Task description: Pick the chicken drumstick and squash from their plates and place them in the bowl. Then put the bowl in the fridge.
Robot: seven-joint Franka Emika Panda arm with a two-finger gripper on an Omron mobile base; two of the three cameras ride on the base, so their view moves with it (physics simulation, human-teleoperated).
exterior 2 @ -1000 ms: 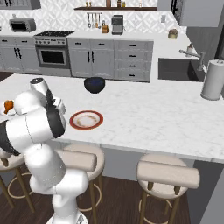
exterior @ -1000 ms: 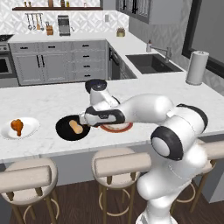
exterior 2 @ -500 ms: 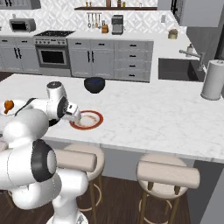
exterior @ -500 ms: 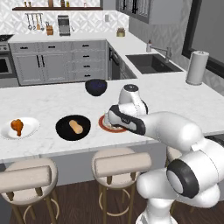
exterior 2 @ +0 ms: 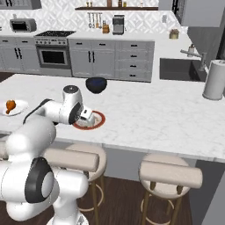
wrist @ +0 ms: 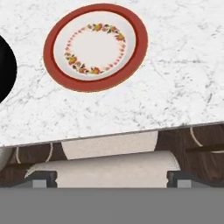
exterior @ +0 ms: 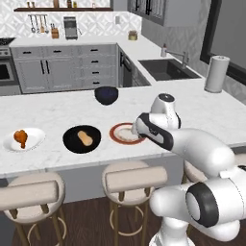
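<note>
My gripper point(exterior 2: 87, 117) hangs above the red-rimmed plate point(wrist: 95, 46) near the counter's front edge; I cannot tell how far its fingers are parted, and I see nothing between them. The squash point(exterior: 86, 138) lies in the black plate point(exterior: 82, 139), just beside that plate; the chicken drumstick point(exterior: 20, 137) rests on the white plate point(exterior: 24, 140) further left; a dark blue bowl point(exterior: 106, 94) stands behind.

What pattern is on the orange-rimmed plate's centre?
The plate has a terracotta rim and a pale centre ringed with small orange-and-green floral motifs; the hand view shows it best.
</note>
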